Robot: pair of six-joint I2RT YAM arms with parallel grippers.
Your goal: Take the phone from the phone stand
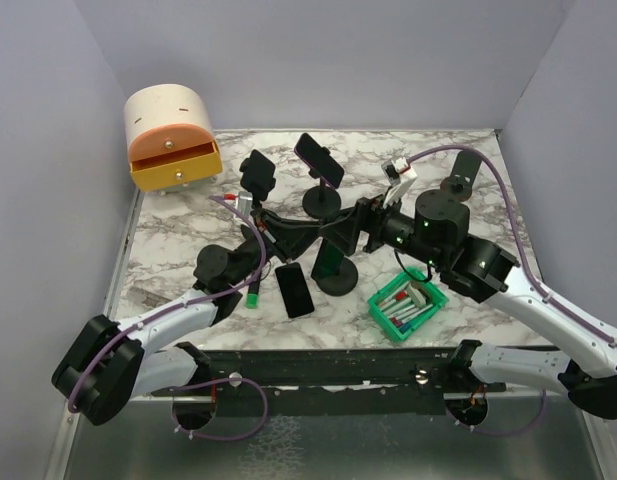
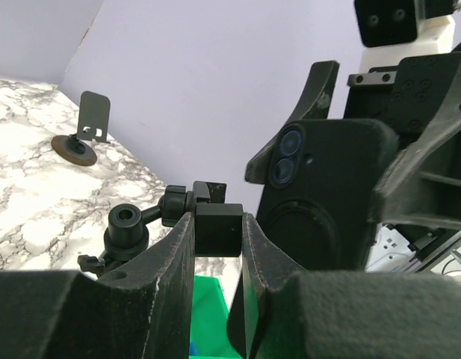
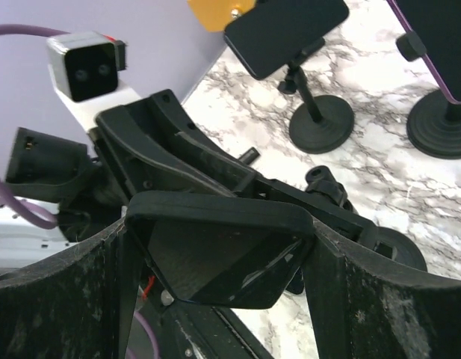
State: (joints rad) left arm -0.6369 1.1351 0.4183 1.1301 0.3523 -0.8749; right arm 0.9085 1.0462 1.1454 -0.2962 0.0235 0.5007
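Pinching phone (image 3: pixel 215 263), right gripper (image 3: pixel 219 247); left gripper (image 2: pixel 217 233), phone stand (image 2: pixel 181 200)

The phone (image 3: pixel 215 258) looks glossy, the phone stand (image 2: pixel 219 229) matt plastic.

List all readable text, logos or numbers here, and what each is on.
No text reads in any view.
phone, in the right pincer: lenses only, no logo.
phone stand, in the left pincer: bare black.
markers in the green bin: any print too small.
drawer box: plain.
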